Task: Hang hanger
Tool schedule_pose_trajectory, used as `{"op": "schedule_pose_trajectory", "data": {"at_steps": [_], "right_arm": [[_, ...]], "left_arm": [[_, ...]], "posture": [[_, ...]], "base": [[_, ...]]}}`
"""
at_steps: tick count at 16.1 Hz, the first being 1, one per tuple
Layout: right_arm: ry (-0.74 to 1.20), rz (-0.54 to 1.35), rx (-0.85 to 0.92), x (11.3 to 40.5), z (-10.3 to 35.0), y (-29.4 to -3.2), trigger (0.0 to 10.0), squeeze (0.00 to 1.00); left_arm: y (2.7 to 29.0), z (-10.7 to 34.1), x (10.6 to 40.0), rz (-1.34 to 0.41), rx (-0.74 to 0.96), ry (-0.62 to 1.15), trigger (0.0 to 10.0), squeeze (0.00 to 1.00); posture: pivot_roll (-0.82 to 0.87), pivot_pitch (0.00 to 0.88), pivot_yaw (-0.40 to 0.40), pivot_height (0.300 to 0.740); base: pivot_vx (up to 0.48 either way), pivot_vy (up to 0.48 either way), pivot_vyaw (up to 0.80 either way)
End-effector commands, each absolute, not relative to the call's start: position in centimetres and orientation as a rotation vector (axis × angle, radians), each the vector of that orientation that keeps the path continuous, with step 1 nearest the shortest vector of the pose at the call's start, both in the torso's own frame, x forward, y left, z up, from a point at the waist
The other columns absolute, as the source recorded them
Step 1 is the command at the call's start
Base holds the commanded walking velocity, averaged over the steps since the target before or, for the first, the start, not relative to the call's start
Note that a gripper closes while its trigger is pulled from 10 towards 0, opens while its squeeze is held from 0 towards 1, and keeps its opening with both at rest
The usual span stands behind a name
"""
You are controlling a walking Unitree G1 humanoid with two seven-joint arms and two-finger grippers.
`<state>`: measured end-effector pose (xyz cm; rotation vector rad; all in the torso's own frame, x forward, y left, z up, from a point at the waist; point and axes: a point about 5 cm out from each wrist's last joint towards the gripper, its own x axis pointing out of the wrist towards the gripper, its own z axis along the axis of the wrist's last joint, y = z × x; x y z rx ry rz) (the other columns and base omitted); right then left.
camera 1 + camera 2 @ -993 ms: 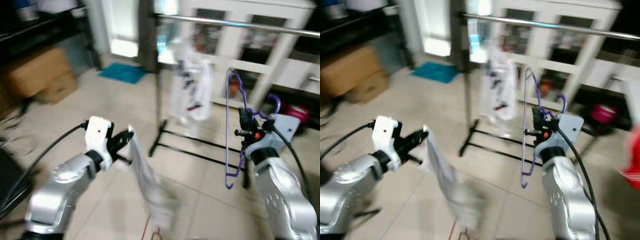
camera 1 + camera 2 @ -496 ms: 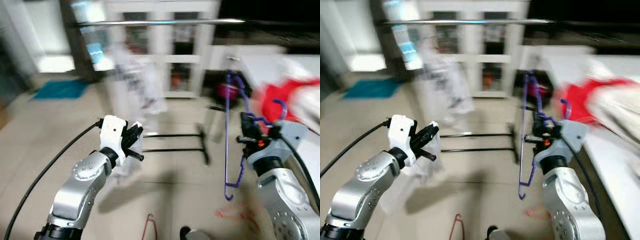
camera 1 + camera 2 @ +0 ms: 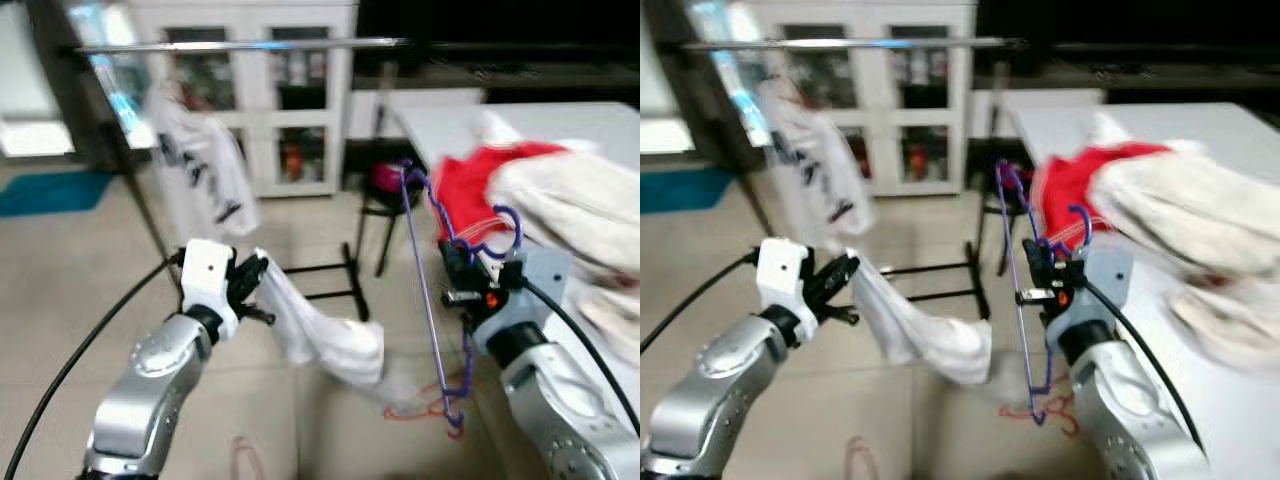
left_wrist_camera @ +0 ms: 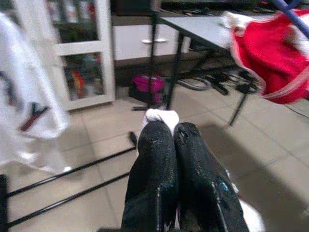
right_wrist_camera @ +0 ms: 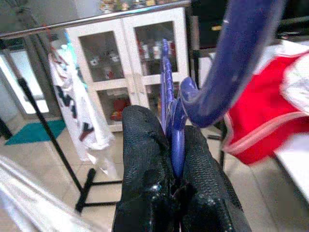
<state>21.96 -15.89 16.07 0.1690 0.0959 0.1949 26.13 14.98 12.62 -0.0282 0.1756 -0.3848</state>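
- Right gripper (image 3: pixel 462 272), nearest on the robot's right, has its black fingers (image 5: pixel 145 159) clenched on the neck of the thin purple wire hanger (image 3: pixel 425 290); hook up by the gripper, frame dangling down toward the floor, so it rides free of the garment.
- Left gripper (image 3: pixel 250 283), at about the same depth on the left, is pinched tight on an edge of the white cloth garment (image 3: pixel 325 335); a tuft of cloth shows past its fingertips (image 4: pixel 157 140) in the left wrist view. The rest sags between the arms, low end near the beige tile floor (image 3: pixel 70 270).
- Hanger and garment are held apart, one per arm; judged: garment is not on the hanger yet, so hanging is some way off.
- Red thin item on the floor (image 3: pixel 415 408) just below the hanger frame; too blurred to tell.
- White table (image 3: pixel 560 120) on the right carries a red cloth (image 3: pixel 470 185) and a cream cloth pile (image 3: pixel 570 205).
- Farther back on the left, a metal clothes rail on black stand (image 3: pixel 230 44) with a white printed shirt (image 3: pixel 195 160) hanging; likely the target rail.
- White glass-door cabinet (image 3: pixel 250 100) behind the rail.
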Motion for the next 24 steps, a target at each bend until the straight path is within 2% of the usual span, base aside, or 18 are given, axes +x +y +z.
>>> {"op": "schedule_pose_trajectory", "data": {"at_steps": [1, 5, 8, 12, 15, 17, 18, 20, 24], "right_arm": [[0.090, 0.196, 0.187, 22.0, 16.6, -16.3, 10.0, 0.00], [0.104, 0.222, 0.216, 22.7, 16.6, -15.6, 10.0, 0.00], [0.142, 0.203, 0.241, 22.9, 15.9, -15.2, 10.0, 0.00], [0.205, 0.115, 0.212, 22.8, 14.6, -15.9, 10.0, 0.00], [0.205, 0.075, 0.244, 22.4, 14.4, -16.3, 10.0, 0.00], [0.204, 0.060, 0.247, 21.9, 14.4, -16.1, 10.0, 0.00], [0.202, 0.053, 0.247, 21.8, 14.5, -16.1, 10.0, 0.00], [0.202, 0.037, 0.242, 21.6, 14.6, -16.1, 10.0, 0.00], [0.213, 0.046, 0.211, 21.3, 14.7, -16.1, 10.0, 0.00]], "left_arm": [[14.3, 13.7, 26.1, -0.400, -0.032, 0.138, 10.0, 0.00], [14.7, 14.4, 25.9, -0.413, 0.003, 0.133, 10.0, 0.00], [16.5, 14.3, 26.4, -0.384, 0.039, 0.147, 10.0, 0.00], [16.5, 14.4, 27.3, -0.399, 0.066, 0.161, 10.0, 0.00], [16.0, 14.2, 27.3, -0.426, 0.056, 0.172, 10.0, 0.00], [15.4, 14.2, 27.4, -0.467, 0.087, 0.175, 10.0, 0.00], [15.2, 14.2, 27.6, -0.473, 0.091, 0.179, 10.0, 0.00], [15.1, 14.2, 27.8, -0.477, 0.089, 0.179, 10.0, 0.00], [15.0, 14.4, 27.9, -0.503, 0.092, 0.171, 10.0, 0.00]], "posture": [[-0.19, 0.000, 0.006, 0.740], [-0.17, 0.000, -0.012, 0.740], [-0.18, 0.000, -0.016, 0.740], [-0.18, 0.000, 0.010, 0.740], [-0.18, 0.000, 0.013, 0.740], [-0.18, 0.000, 0.013, 0.740], [-0.20, 0.000, 0.052, 0.740], [-0.20, 0.000, 0.059, 0.740], [-0.20, 0.000, 0.065, 0.740]], "base": [[0.000, 0.000, 0.00], [0.000, 0.314, 0.00], [0.000, 0.393, 0.00], [0.000, 0.395, 0.00], [0.000, 0.377, -0.80], [0.000, -0.412, -0.80], [0.000, -0.480, -0.80], [0.000, -0.367, -0.80], [0.000, 0.000, -0.80]]}}
